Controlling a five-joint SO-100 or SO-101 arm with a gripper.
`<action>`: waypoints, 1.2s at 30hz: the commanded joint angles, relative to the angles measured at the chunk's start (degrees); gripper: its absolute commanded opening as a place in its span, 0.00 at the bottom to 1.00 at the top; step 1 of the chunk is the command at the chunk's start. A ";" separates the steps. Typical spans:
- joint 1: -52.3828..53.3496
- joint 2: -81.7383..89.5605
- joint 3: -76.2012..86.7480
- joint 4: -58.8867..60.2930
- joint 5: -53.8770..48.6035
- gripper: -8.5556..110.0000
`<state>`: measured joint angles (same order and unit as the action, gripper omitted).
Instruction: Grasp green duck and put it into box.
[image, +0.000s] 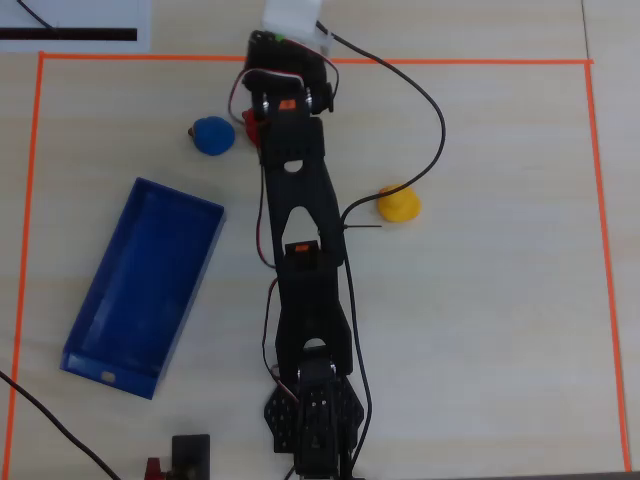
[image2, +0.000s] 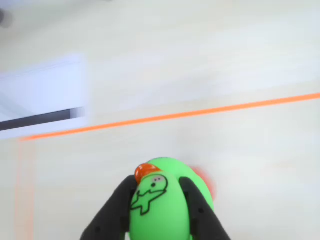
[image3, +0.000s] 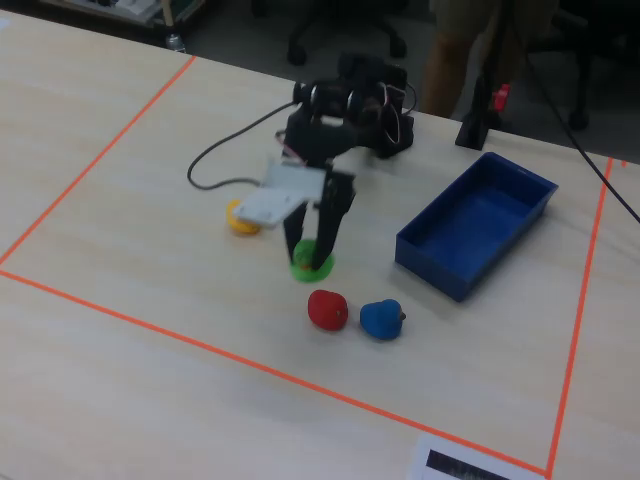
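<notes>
Green duck (image3: 313, 262): we see it between our gripper (image3: 313, 252) fingers, above the table (image3: 150, 170).
Box (image3: 478, 226): right of the duck, fixed view.
Two of the other ducks (image3: 328, 310) (image3: 381, 319): nearer the camera, side by side.

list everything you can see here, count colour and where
green duck: 1, bright green, between the claw's fingers, low over the table in the fixed view
red duck: 1, red, on the table in front of the claw in the fixed view
blue duck: 1, blue, right beside the red duck
yellow duck: 1, yellow, left of the arm in the fixed view
box: 1, blue, empty tray right of the arm in the fixed view
orange tape: outline on the table around the work area
arm: 1, black, stretched across the table
claw: 1, black, closed on the green duck
</notes>
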<state>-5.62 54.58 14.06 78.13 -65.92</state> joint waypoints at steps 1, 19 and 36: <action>-8.44 17.93 5.01 9.05 8.88 0.07; -31.29 56.78 84.46 -4.22 30.41 0.07; -40.25 57.57 100.37 -15.12 31.03 0.29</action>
<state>-44.91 108.81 114.52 63.46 -34.10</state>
